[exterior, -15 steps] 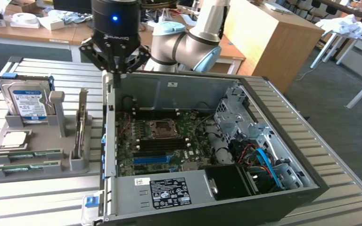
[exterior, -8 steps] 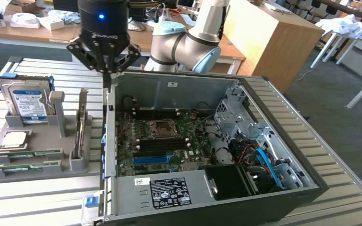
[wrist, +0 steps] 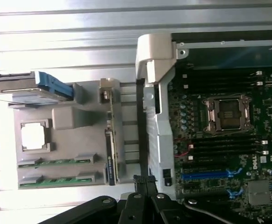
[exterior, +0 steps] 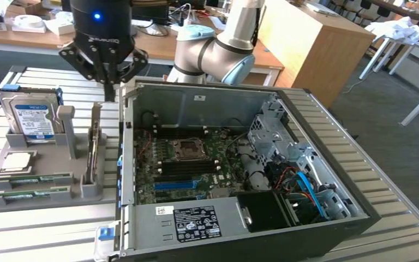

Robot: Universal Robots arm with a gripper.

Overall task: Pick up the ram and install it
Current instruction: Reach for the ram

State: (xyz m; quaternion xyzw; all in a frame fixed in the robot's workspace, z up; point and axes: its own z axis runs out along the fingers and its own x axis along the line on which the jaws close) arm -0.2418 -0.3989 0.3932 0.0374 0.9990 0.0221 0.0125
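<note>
Gripper (wrist: 143,179) pressed together by grey tray (wrist: 75,140), ram (wrist: 56,162) lying in it, slatted metal table (exterior: 42,229), office desks (exterior: 155,49) behind

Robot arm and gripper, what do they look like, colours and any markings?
The arm is silver-grey tubing with rounded joints and a pale blue cap. The gripper is black, with a blue light on its body, white lettering below and angular linkage fingers.

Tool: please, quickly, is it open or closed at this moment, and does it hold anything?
Tool: closed, with nothing visibly held between its fingers.
</note>
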